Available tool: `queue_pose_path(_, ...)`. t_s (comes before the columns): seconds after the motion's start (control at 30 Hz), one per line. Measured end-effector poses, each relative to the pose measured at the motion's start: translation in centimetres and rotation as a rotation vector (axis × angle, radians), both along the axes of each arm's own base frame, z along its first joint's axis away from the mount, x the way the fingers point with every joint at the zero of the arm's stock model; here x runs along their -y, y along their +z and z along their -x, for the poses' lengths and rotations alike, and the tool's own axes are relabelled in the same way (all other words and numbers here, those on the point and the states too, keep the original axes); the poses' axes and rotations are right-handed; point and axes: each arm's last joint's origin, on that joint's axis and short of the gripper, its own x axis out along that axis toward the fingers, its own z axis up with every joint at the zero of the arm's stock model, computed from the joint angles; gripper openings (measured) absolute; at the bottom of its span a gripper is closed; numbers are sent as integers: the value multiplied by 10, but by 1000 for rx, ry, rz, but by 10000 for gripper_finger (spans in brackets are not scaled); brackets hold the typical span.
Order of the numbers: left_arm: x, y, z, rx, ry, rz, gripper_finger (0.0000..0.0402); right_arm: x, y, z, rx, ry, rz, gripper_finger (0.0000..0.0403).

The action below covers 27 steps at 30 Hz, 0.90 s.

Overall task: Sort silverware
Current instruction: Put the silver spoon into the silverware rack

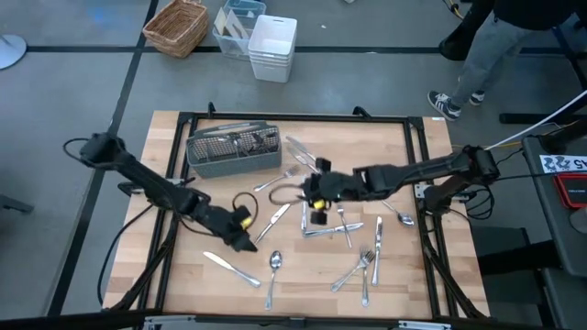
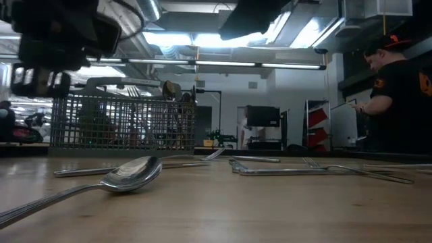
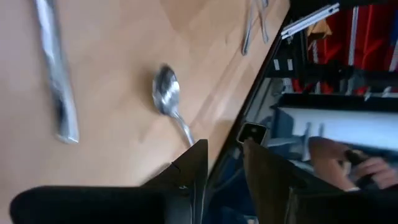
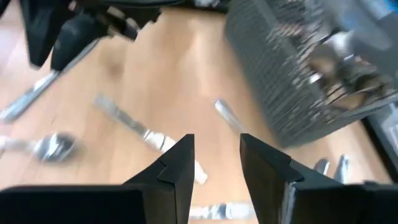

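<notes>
Silverware lies loose over the wooden table: a spoon [image 1: 274, 262] and a knife [image 1: 229, 268] near the front edge, forks [image 1: 363, 268] to the right, and more pieces [image 1: 328, 229] in the middle. Other pieces stand in the grey wire-mesh caddy [image 1: 234, 149]. My left gripper [image 1: 249, 245] hovers open, left of the spoon [image 3: 166, 93], with nothing between its fingers [image 3: 224, 146]. My right gripper [image 1: 310, 194] is open above the table's middle. It looks toward the caddy [image 4: 311, 74] over a flat-lying knife [image 4: 143, 132], its fingers empty [image 4: 216, 149].
The caddy [image 2: 121, 121] stands near the far edge, left of centre. A black frame [image 1: 293, 117] runs around the table. On the floor beyond are a wicker basket [image 1: 177, 26] and white bins [image 1: 272, 48]. A person [image 2: 398, 94] stands beyond the right far corner.
</notes>
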Motion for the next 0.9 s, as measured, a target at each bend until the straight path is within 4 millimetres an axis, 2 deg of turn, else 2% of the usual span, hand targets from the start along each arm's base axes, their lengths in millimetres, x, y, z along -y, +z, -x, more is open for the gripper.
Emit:
queue_pose_path(0.13,15,-19,-12,-40,61,112,95,-20,-7,10,-96,62,20,131)
queue_pose_path(0.23,23,-31,-20,-7,136,131,95,-33,-11,18,-161,105,37,131)
queue_pose_path(0.37,28,-43,-28,42,289,186,95,-48,-15,26,-212,145,45,131)
queue_pose_path(0.43,33,-44,-30,61,286,233,95,-54,-16,29,-222,154,39,131)
queue_pose_path(0.53,45,-41,-30,42,244,263,95,-61,-17,34,-241,171,39,131)
queue_pose_path(0.67,62,-29,-36,-72,231,251,95,-70,-18,39,-262,199,48,131)
queue_pose_path(0.83,75,-4,-45,-293,230,102,95,-77,-19,43,-276,224,55,131)
queue_pose_path(0.9,78,3,-51,-324,263,24,95,-79,-19,44,-274,216,41,131)
